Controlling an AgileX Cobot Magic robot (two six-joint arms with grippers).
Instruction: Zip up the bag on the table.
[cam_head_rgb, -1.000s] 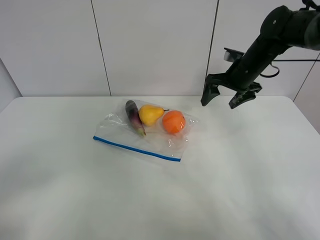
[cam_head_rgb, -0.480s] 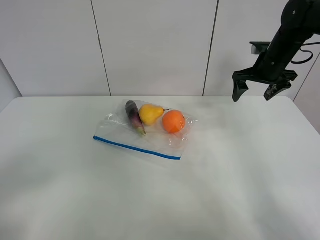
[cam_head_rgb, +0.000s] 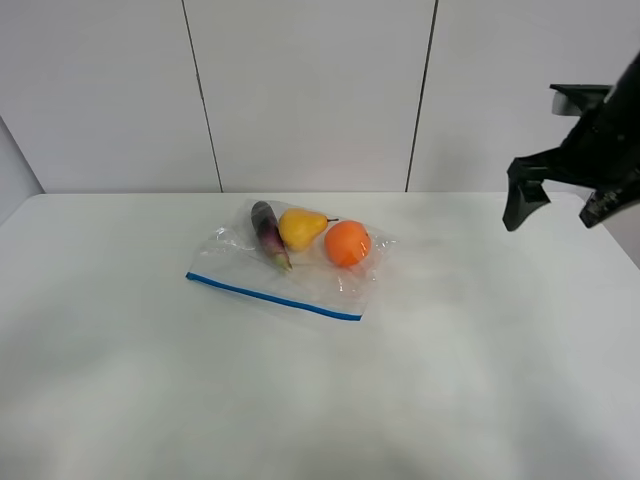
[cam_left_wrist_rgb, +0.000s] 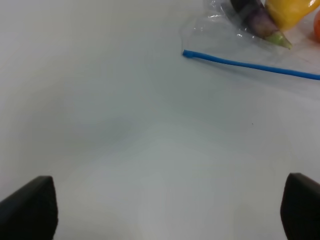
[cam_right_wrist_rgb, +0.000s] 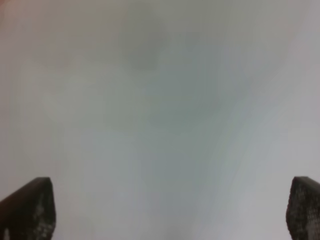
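The clear bag (cam_head_rgb: 300, 265) lies on the white table (cam_head_rgb: 320, 400), left of centre, with its blue zipper strip (cam_head_rgb: 272, 297) along the near edge. An eggplant (cam_head_rgb: 268, 235), a pear (cam_head_rgb: 301, 228) and an orange (cam_head_rgb: 347, 243) show through it. My right gripper (cam_head_rgb: 562, 208) is open and empty, in the air over the table's far right, well away from the bag. My left gripper (cam_left_wrist_rgb: 165, 210) is open and empty over bare table. The strip's end (cam_left_wrist_rgb: 186, 53) and the eggplant (cam_left_wrist_rgb: 257, 17) show in the left wrist view. The left arm is out of the exterior view.
A grey panelled wall (cam_head_rgb: 300, 90) stands behind the table. The table's right edge (cam_head_rgb: 612, 235) runs close under my right gripper. The right wrist view shows only blurred white surface between the two fingertips (cam_right_wrist_rgb: 27, 207).
My right arm has swung to the right and slightly up, from beside the bag's far right corner out to the table's right edge. Its jaws stay open. The bag has not moved.
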